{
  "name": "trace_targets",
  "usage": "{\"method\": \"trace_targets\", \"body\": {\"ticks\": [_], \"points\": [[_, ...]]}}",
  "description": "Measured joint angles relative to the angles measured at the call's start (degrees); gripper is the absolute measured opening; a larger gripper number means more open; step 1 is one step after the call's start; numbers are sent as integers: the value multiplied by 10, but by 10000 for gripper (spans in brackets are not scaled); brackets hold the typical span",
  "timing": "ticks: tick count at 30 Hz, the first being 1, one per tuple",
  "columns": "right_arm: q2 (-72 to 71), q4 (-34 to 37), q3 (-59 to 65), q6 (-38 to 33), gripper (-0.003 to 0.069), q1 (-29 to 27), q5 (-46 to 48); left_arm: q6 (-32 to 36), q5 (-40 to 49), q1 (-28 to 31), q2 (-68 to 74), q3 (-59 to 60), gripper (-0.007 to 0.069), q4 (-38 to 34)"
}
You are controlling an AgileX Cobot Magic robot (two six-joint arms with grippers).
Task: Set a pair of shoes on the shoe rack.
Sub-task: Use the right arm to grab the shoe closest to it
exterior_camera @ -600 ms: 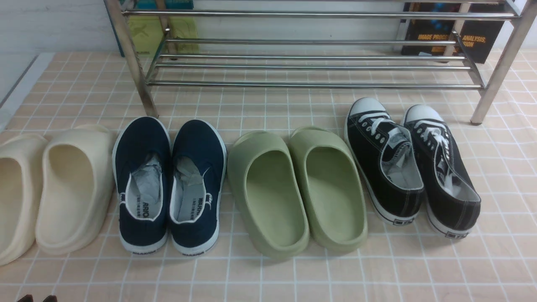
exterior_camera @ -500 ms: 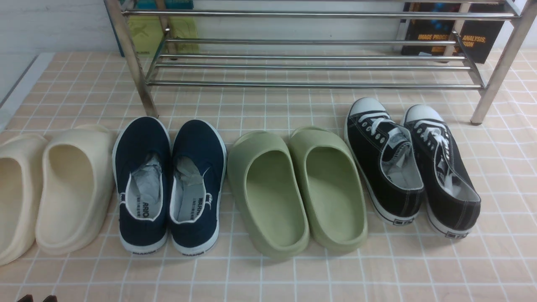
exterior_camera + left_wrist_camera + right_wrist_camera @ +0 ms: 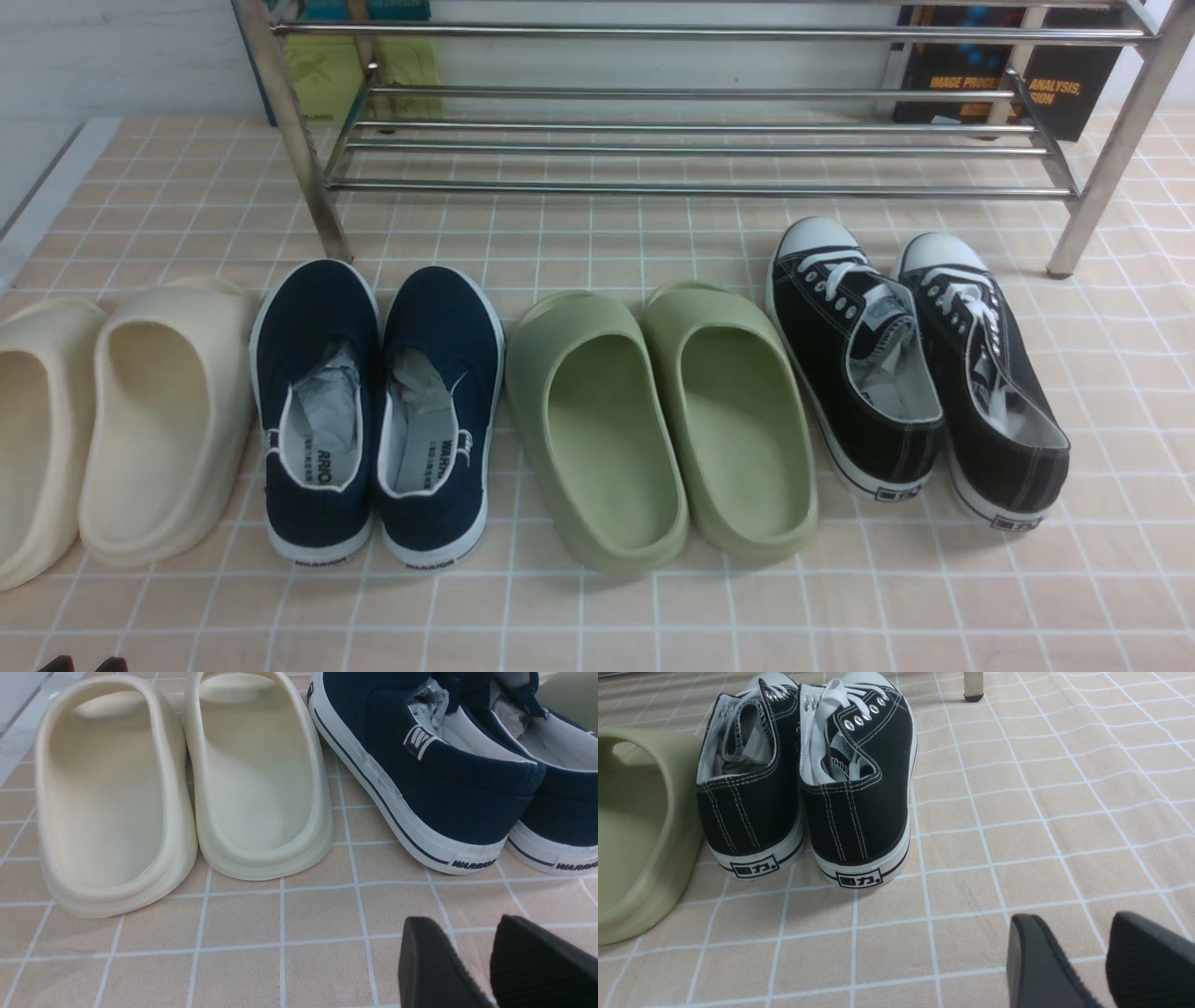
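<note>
Fingers [image 3: 432,961] of the left gripper [image 3: 462,928] stand apart with only the tiled bench [image 3: 653,607] between them; it holds nothing and hovers near the front edge, toward the left corner. Ahead of it lie the cream foam slippers [image 3: 159,420], closest to the left edge. Next come the navy slip-on shoes [image 3: 317,327] with paper stuffed inside, then the green foam slippers [image 3: 728,411] about at the middle.

The black canvas sneakers [image 3: 812,345] are last in the row, nearest the right edge. They stand side by side, touching or nearly so, with heels to the front edge and white toe caps to the far edge. The steel shoe rack [image 3: 691,189] runs along the far edge; its right front leg is just beyond the toes, and its bars carry nothing.

Fingers [image 3: 1036,961] of the right gripper [image 3: 1073,924] are also spread and hold nothing, low over the bench behind the sneakers' heels and a little toward the right edge. No sneaker is lifted yet.

I judge each sneaker to be light. The canvas upper looks soft and should fold under pressure, while the rubber sole looks stiff and not slippery. A good hold seems to be the heel collar [image 3: 840,781], one finger inside the opening and one outside. The loose white laces may catch on the bars.
</note>
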Motion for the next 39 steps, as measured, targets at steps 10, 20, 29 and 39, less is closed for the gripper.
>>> {"method": "trace_targets", "body": {"ticks": [10, 20, 29, 39], "points": [[0, 0, 0, 0, 239, 0, 0, 0, 0, 0, 0, 0, 239, 0], [0, 0, 0, 0, 239, 0, 0, 0, 0, 0, 0, 0, 239, 0], [0, -1, 6, 0, 239, 0, -45, 0, 0, 0, 0, 0, 239, 0], [0, -22, 7, 3, 239, 0, -521, 0, 0, 0, 0, 0, 239, 0]]}}
